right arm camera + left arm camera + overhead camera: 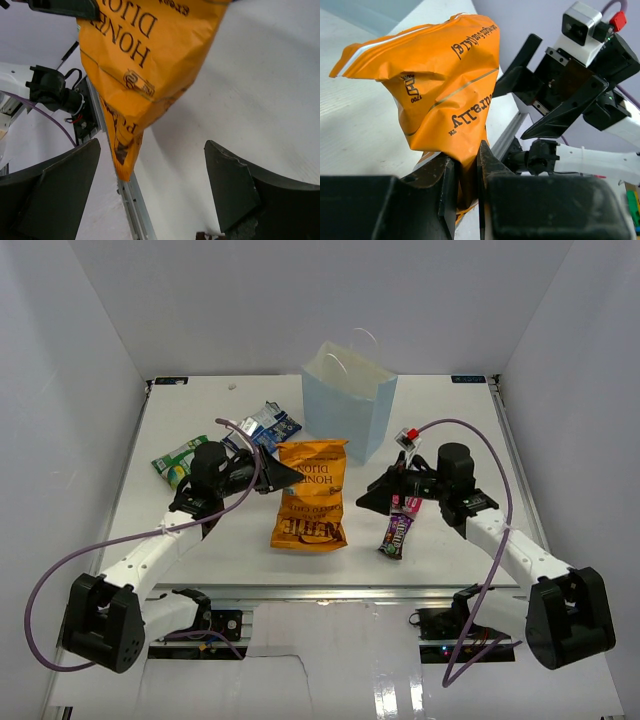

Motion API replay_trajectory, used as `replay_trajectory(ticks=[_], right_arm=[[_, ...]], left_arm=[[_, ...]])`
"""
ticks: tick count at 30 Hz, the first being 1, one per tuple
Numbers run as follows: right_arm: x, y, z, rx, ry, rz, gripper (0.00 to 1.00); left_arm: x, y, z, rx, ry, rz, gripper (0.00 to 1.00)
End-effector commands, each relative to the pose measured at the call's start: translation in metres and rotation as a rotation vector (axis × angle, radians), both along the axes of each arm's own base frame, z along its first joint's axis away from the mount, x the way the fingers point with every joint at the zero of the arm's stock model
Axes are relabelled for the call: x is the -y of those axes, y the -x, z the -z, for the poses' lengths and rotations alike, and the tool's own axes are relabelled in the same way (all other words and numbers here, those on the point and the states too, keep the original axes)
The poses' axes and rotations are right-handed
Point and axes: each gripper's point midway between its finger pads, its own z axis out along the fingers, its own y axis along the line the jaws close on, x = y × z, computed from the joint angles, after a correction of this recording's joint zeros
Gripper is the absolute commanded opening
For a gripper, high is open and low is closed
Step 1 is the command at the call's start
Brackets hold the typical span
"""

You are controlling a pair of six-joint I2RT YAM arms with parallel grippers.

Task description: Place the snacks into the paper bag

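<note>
Left fingers [442, 187] clamped on an edge of the large orange chip bag [445, 85], film crumpled at the pinch. Judged a grip for holding it off the counter [455, 425]. Right fingers [235, 190] wide apart, empty, facing the bag's opposite side, probably ready to support it. Dark brown candy pack [398, 530] lies by the right arm. Paper bag [350, 410] upright behind, mouth open to receive.

Orange chip bag [312, 508] reads "HONEY DIJON"; "KETTLE"
</note>
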Motion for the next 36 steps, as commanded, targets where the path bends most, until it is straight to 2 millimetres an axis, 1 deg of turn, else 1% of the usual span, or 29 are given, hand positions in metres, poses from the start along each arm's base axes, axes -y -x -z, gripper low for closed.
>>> replay_trajectory(ticks=[1,2,4,5,6,8,11,14,15,16,18,19,21,25,26,28,29,31,32,33,34,36], right_arm=[[-0.020,-0.013,-0.049,0.163,-0.115,0.020,0.90],[-0.023,-0.022,-0.048,0.155,-0.108,0.045,0.90],[-0.030,-0.026,-0.047,0.148,-0.113,0.059,0.90],[-0.033,-0.027,-0.041,0.127,-0.118,0.056,0.90],[-0.036,-0.029,-0.045,0.151,-0.137,0.053,0.90],[-0.044,-0.028,-0.044,0.130,-0.150,0.030,0.90],[-0.054,-0.027,-0.051,0.139,-0.180,-0.011,0.90],[-0.061,-0.019,-0.066,0.153,-0.242,-0.081,0.91],[-0.062,-0.014,-0.068,0.160,-0.260,-0.109,0.91],[-0.064,-0.007,-0.078,0.209,-0.299,-0.164,0.91],[-0.065,0.003,-0.085,0.203,-0.343,-0.213,0.92],[-0.065,0.008,-0.092,0.255,-0.370,-0.259,0.92],[-0.065,0.011,-0.095,0.237,-0.388,-0.277,0.93],[-0.069,0.005,-0.099,0.240,-0.387,-0.287,0.97],[-0.070,0.004,-0.097,0.224,-0.379,-0.287,0.98],[-0.071,0.002,-0.097,0.228,-0.372,-0.285,0.87],[-0.071,0.001,-0.100,0.237,-0.368,-0.288,0.75],[-0.070,0.004,-0.104,0.255,-0.363,-0.291,0.65],[-0.069,0.004,-0.106,0.283,-0.358,-0.289,0.53],[-0.068,0.004,-0.105,0.278,-0.350,-0.285,0.48],[-0.066,0.007,-0.111,0.307,-0.352,-0.285,0.39],[-0.065,0.009,-0.114,0.347,-0.343,-0.285,0.31]], left_arm=[[0.018,0.012,-0.059,0.163,0.110,0.100,0.12],[0.020,0.015,-0.063,0.167,0.116,0.109,0.12],[0.023,0.022,-0.072,0.191,0.131,0.128,0.12],[0.024,0.024,-0.076,0.195,0.137,0.134,0.12],[0.023,0.027,-0.080,0.204,0.144,0.137,0.12],[0.024,0.030,-0.084,0.210,0.153,0.146,0.12],[0.025,0.035,-0.088,0.212,0.163,0.161,0.12],[0.027,0.037,-0.088,0.207,0.167,0.176,0.12],[0.028,0.037,-0.089,0.209,0.169,0.181,0.12],[0.029,0.038,-0.087,0.202,0.167,0.187,0.12],[0.029,0.038,-0.086,0.198,0.168,0.191,0.12],[0.030,0.038,-0.085,0.196,0.166,0.194,0.12],[0.031,0.038,-0.084,0.197,0.167,0.200,0.12],[0.033,0.042,-0.086,0.200,0.171,0.225,0.12],[0.034,0.043,-0.086,0.199,0.169,0.236,0.12],[0.035,0.044,-0.085,0.202,0.166,0.244,0.13],[0.035,0.045,-0.084,0.205,0.163,0.250,0.14],[0.036,0.045,-0.080,0.206,0.156,0.258,0.16],[0.036,0.045,-0.078,0.204,0.154,0.260,0.18],[0.037,0.044,-0.075,0.201,0.148,0.260,0.21],[0.036,0.043,-0.074,0.200,0.146,0.257,0.23],[0.037,0.042,-0.071,0.199,0.135,0.254,0.28]])
